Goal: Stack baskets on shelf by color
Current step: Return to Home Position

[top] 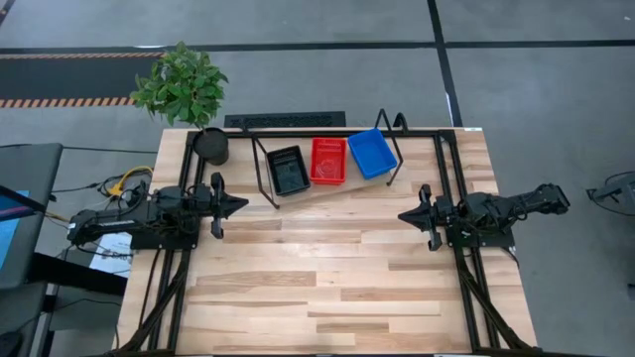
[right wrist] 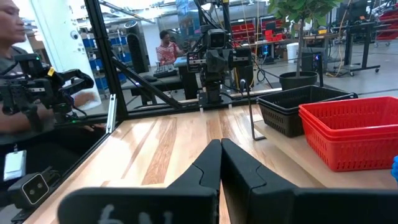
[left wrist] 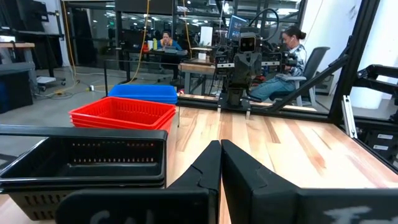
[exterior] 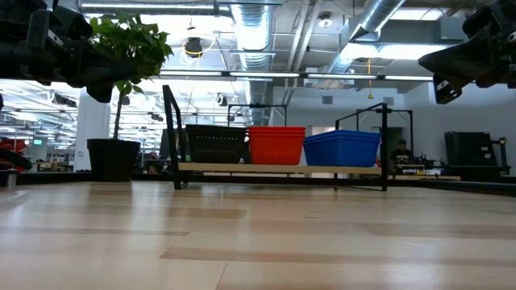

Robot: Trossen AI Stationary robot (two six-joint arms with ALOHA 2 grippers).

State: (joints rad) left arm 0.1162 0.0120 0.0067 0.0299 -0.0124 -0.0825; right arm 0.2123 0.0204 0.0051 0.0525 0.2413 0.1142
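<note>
Left gripper: left side of table, fingers pressed together, empty.
Right gripper: right side, fingers together, empty.
Baskets: black stack, red stack, blue stack, side by side on shelf.
Shelf: table's far edge.

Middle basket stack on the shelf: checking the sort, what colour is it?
The middle stack is red, clearest in the high view.

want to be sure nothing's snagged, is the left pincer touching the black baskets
Apart. The high view shows a strip of bare tabletop between the left pincer and the black baskets.
</note>
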